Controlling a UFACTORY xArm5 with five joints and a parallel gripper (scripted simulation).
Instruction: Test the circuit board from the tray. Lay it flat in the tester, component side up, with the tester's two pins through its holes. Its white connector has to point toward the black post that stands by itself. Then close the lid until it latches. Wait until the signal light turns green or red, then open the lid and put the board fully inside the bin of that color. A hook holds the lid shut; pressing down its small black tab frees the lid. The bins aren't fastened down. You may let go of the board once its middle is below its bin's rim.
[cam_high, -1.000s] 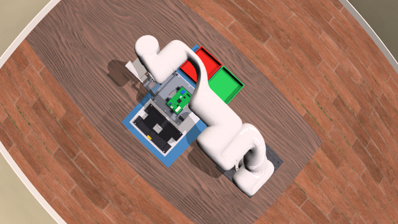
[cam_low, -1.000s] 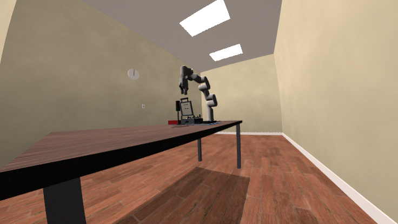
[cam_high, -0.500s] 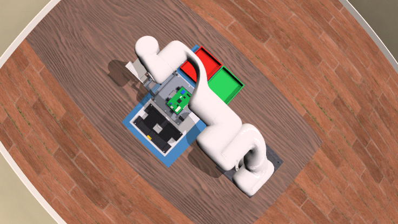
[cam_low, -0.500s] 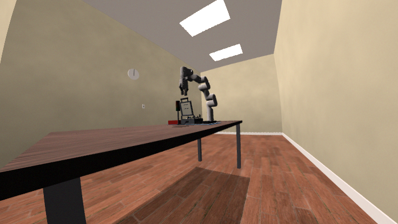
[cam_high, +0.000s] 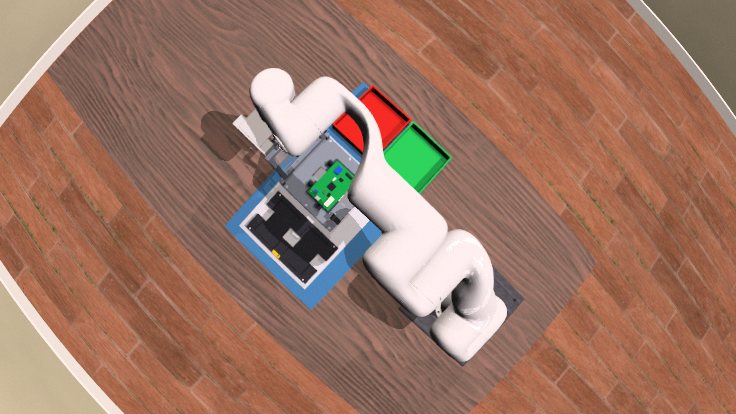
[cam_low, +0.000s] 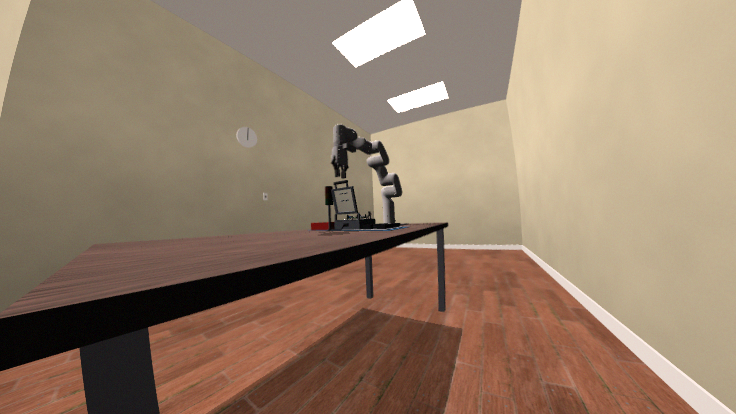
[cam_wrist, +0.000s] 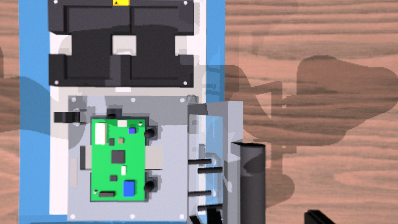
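The green board (cam_high: 331, 186) (cam_wrist: 117, 160) lies component side up on the grey tester (cam_high: 308, 160) (cam_wrist: 172, 205). Its white connector (cam_wrist: 100, 133) is at the end near the single black post (cam_wrist: 114, 114); the pins in its holes are too small to judge. The lid (cam_low: 344, 199) (cam_wrist: 232, 120) stands open, nearly upright, with its handle (cam_low: 340, 182) (cam_wrist: 252, 180) on top. My gripper (cam_low: 340, 175) (cam_wrist: 263, 219) is partly open and empty, above the lid's handle. The hook (cam_wrist: 67, 117) is on the tester's opposite side. The signal light (cam_low: 328, 195) shows no clear lit colour.
The black tray (cam_high: 277, 213) (cam_wrist: 90, 70) beside the tester is empty. The red bin (cam_high: 377, 120) (cam_low: 319, 226) and green bin (cam_high: 419, 157) stand on the tester's other side, partly under the arm in the overhead view. Both look empty where visible.
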